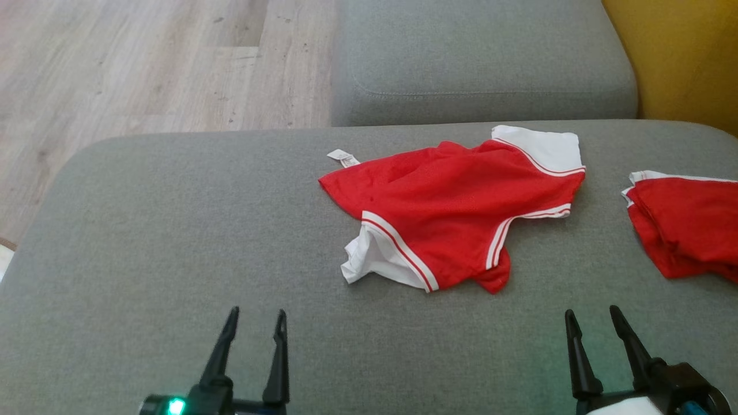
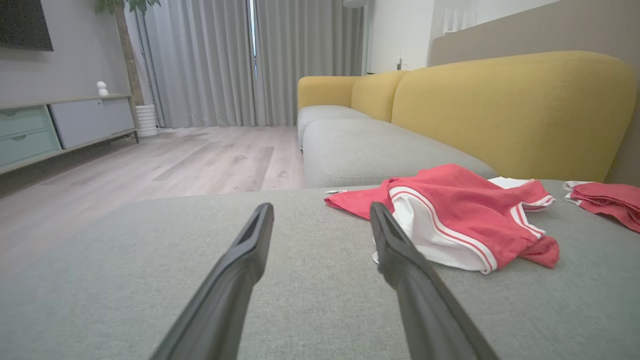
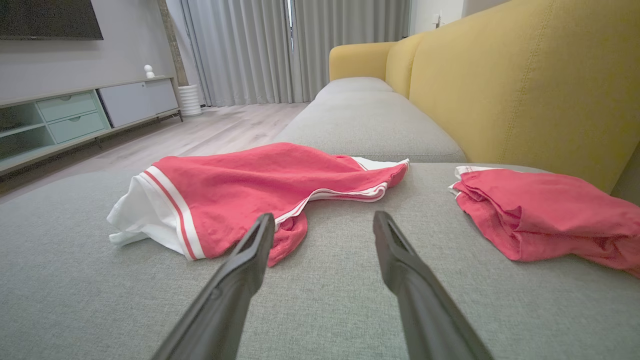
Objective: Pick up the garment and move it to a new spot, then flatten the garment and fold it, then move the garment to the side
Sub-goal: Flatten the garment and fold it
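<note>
A red garment [image 1: 455, 213] with white sleeves and white stripes lies crumpled on the grey sofa seat [image 1: 173, 242], right of centre. The same garment [image 2: 460, 215] appears ahead and to the right of the fingers in the left wrist view, and the garment [image 3: 250, 190] ahead and to the left in the right wrist view. My left gripper [image 1: 255, 314] hovers open near the seat's front edge, left of the garment. Open too, my right gripper [image 1: 594, 314] sits at the lower right, nearer than the garment. Neither touches the cloth.
A second red and white garment [image 1: 686, 225] lies folded at the seat's right edge, also [image 3: 545, 215]. Another grey cushion [image 1: 484, 63] lies beyond, with a yellow backrest [image 1: 686, 57] on the right. Wooden floor [image 1: 144, 69] lies to the left.
</note>
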Controlling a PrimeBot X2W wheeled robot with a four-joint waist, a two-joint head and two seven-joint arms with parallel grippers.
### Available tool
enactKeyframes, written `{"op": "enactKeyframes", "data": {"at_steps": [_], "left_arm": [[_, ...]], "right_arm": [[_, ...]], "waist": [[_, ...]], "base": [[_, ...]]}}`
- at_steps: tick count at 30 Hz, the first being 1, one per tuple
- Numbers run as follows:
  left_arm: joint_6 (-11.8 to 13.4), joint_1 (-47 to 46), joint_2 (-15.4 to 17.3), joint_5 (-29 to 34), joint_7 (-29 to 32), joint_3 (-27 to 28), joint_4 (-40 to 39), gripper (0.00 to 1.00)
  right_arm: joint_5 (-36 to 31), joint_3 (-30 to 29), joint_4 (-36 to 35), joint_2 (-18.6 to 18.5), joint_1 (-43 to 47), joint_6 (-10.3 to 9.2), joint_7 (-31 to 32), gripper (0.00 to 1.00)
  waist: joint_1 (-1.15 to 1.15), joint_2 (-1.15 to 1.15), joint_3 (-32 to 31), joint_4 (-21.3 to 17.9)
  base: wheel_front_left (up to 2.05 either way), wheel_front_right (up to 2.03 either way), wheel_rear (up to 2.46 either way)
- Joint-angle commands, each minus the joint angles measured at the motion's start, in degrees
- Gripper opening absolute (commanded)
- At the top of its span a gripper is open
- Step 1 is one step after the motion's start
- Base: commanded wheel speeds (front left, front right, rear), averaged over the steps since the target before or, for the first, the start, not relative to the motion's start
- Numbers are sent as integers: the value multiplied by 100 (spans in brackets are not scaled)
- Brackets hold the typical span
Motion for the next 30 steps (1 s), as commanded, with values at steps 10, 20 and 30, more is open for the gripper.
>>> {"op": "enactKeyframes", "data": {"at_steps": [10, 20, 30], "left_arm": [[-493, -497, -42, -132, -71, -359, 348, 100], [-744, -1889, -42, -22, -71, -1526, 1684, 100], [-438, -3124, -42, -93, -71, -2238, 2848, 100]], "right_arm": [[-80, 223, -252, -34, -319, -5, -23, 100], [-46, 459, -390, -109, -654, -5, -23, 100], [20, 588, -403, -169, -947, -5, -23, 100]], "waist": [[0, 0, 308, -439], [0, 0, 975, -1139], [0, 0, 1453, -1610]], "base": [[0, 0, 0], [0, 0, 0], [0, 0, 0]]}}
